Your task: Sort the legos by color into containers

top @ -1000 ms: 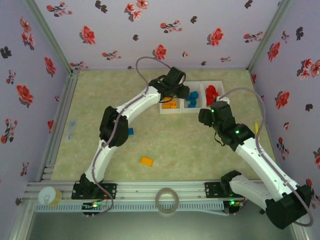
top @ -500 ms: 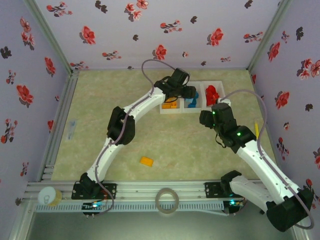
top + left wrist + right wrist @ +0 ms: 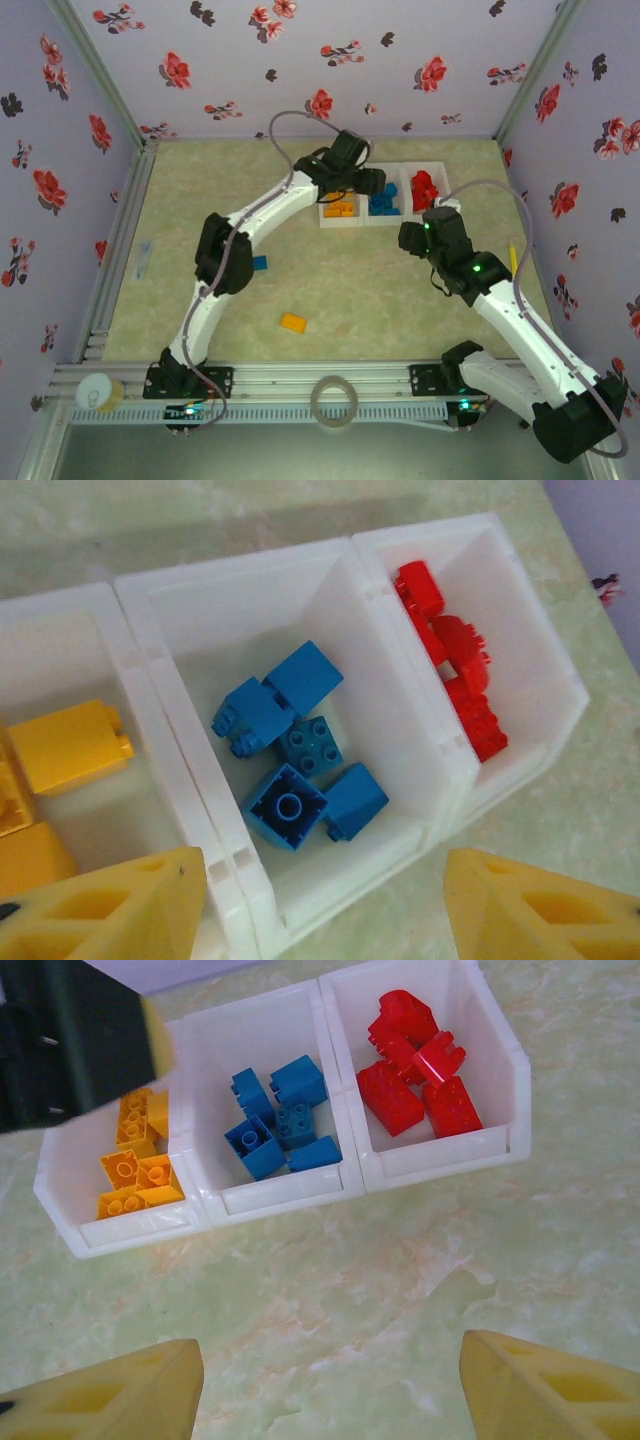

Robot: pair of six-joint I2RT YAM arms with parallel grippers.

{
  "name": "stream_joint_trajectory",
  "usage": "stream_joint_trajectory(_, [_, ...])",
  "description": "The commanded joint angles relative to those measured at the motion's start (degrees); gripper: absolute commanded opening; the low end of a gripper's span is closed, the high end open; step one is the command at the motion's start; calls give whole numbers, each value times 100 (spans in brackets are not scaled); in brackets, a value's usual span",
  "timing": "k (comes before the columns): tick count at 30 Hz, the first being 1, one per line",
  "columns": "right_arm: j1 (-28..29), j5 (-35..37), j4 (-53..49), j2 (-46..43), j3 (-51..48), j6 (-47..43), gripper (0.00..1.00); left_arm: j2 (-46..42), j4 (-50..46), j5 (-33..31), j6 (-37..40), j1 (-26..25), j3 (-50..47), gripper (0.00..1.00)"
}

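The white three-compartment containers tray stands at the back of the table. Its left compartment holds orange-yellow legos, the middle one blue legos, the right one red legos. My left gripper hovers open above the front wall of the blue compartment with nothing between its fingers. It reaches the tray from the left. My right gripper is open over bare table just in front of the tray, near its red end. A loose blue lego and a loose orange lego lie on the table by the left arm.
Flowered walls close the table in on three sides. A roll of tape and a small white spool sit on the front rail. A clear stick lies at the left edge and a yellow one at the right.
My left gripper's jaws have opened over the blue compartment. The left arm swung slightly right, then back. The right arm has barely moved.
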Motion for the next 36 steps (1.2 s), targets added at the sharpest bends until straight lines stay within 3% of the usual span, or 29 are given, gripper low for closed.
stream_joint_trajectory(1, [-33, -219, 76, 77, -14, -71, 69, -890, -19, -252, 413, 64, -456, 65])
stream_joint_trajectory(8, [41, -733, 404, 237, -64, -223, 69, -2243, 275, -494, 452, 242, -2292, 65])
stream_joint_trajectory(17, [1081, -878, 993, 1175, -33, -572, 70, -4071, 342, -714, 189, 661, -4495, 65])
stream_joint_trajectory(29, [2598, -674, 2473, 3890, 971, 855, 69, -5902, -409, -923, -55, 2091, -6136, 67])
stream_joint_trajectory(36, [3312, -502, 2396, 5733, 2514, 1353, 68, -6369, -593, -912, -65, 2467, -6316, 69])
